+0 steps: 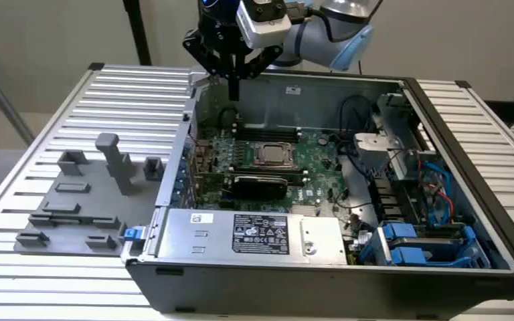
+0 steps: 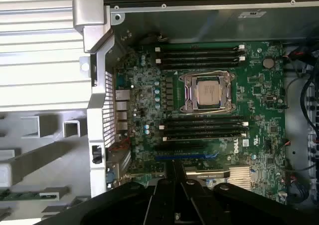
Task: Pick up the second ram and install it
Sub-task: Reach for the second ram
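Aloft, closed tool (image 1: 233,95); second ram (image 2: 27,195) on holder (image 1: 61,204).

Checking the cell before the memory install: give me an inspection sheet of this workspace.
Surface: slatted metal table carrying an open computer case.
Job's things: the second ram, a thin green stick, lies in the grey holder blocks outside the case; motherboard exposed, memory slots beside the processor.
Clutter: nothing seen.
Grippers: gripper shut, nothing seen in it, pointing down over the motherboard.
Cables: black cables and blue cables loose inside the case, toward the exterior view's right.
Surroundings: plain wall, dark pole.
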### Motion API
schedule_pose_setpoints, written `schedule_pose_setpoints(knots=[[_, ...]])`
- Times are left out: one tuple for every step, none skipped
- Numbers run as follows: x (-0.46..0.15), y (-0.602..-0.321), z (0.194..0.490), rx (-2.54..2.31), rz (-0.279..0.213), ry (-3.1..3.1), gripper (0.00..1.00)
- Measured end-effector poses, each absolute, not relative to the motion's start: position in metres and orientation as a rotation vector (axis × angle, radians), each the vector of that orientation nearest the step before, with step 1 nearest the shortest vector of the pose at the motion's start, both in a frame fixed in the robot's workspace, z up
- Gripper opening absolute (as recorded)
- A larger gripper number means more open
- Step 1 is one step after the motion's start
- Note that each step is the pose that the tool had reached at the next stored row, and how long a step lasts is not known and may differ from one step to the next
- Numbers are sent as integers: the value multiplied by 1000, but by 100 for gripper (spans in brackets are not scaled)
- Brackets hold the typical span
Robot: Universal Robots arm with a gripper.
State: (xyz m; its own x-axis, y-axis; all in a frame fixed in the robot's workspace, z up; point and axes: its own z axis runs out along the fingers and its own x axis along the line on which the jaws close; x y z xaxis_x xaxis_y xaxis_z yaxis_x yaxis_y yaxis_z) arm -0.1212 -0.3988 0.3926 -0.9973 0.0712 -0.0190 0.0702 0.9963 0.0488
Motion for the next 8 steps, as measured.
schedule_pose_setpoints(knots=[[-121, -399, 393, 110, 75, 3118, 11], [-121, -399, 393, 110, 75, 3118, 11], [-121, -399, 393, 110, 75, 3118, 11], [-121, -399, 393, 110, 75, 3118, 11], [-121, -399, 393, 110, 75, 3118, 11], [-121, -399, 393, 110, 75, 3118, 11], [-121, -399, 393, 110, 75, 3118, 11], [-121, -399, 393, 110, 75, 3118, 11]])
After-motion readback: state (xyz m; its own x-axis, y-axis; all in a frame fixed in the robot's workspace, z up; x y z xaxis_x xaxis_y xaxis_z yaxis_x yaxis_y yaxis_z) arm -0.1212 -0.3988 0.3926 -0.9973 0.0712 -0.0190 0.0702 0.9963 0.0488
